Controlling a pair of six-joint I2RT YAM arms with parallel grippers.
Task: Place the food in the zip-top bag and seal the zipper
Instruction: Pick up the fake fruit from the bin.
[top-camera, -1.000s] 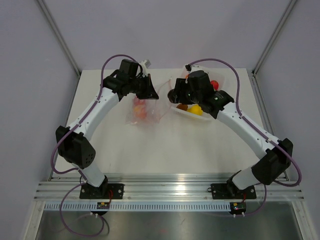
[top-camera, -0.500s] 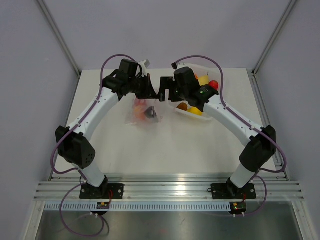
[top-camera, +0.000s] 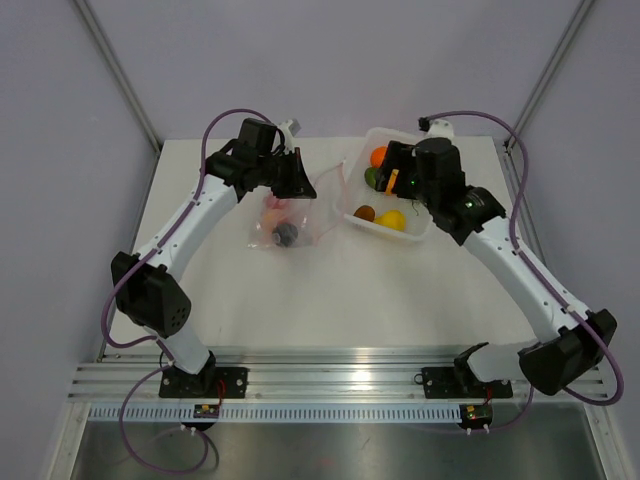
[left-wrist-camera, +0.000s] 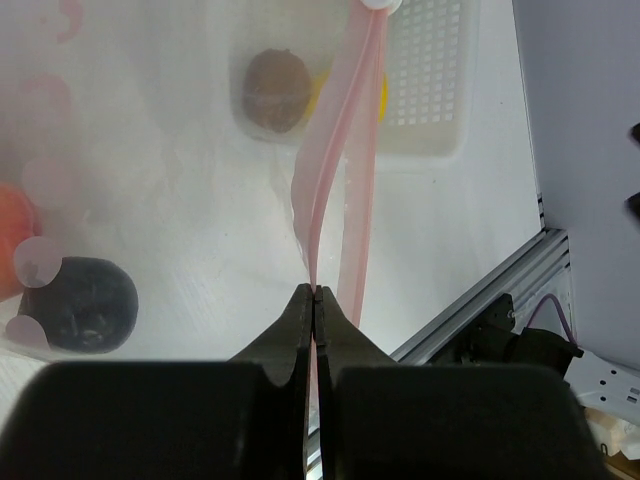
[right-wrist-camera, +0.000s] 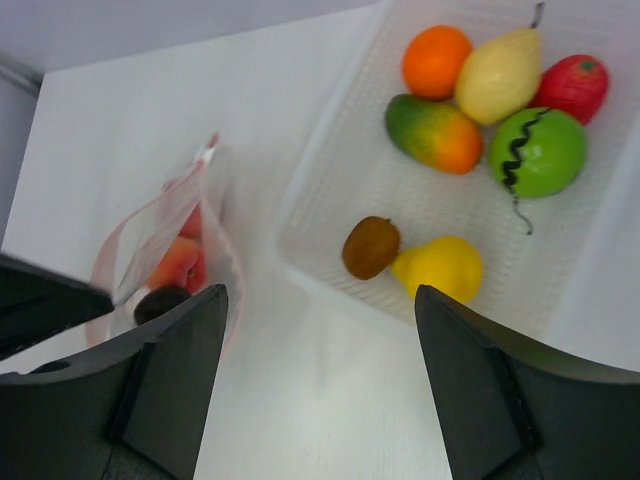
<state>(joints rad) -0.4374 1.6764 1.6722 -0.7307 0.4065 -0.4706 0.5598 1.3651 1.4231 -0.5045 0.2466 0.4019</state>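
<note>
At the left of the top view, the left gripper (left-wrist-camera: 315, 292) is pinched fully shut on the zipper (left-wrist-camera: 340, 140), a thin, smooth pink strip that its wrist camera shows splitting into two ribbons just past the fingertips. The zip-top bag (top-camera: 305, 230) lies on the white desk (top-camera: 330, 300) just below that gripper. It is a limp, clear, crinkly film with faint pink dots, and its mouth is lifted towards the frame's middle. Inside it sit a matte-looking dark fruit (left-wrist-camera: 85, 305) and a rosy peach (right-wrist-camera: 178, 265), both small and rounded. To the right stands a translucent white tray (right-wrist-camera: 400, 200) with a gridded floor. It holds an orange (right-wrist-camera: 436, 60), a pale pear (right-wrist-camera: 498, 75), a red fruit (right-wrist-camera: 570, 88), a green apple (right-wrist-camera: 537, 150), a green-and-orange mango (right-wrist-camera: 434, 132), a brown kiwi (right-wrist-camera: 370, 247) and a lemon (right-wrist-camera: 440, 268). All are glossy, hard-looking and apt to roll. The right gripper (right-wrist-camera: 318, 330) hangs above the tray's near edge, spread wide and carrying nothing. The step in hand looks like fetching the next fruit. The work should go best if the left pinch holds its height, so the film cannot sag and close the mouth. The right fingers should close across a fruit's narrow waist, since the curved surfaces may squirt out. The kiwi and lemon touch, so an isolated piece is the safer pick. Release should come low, past the pink lips, because fruit caught there would likely stop the strip from sealing.
</note>
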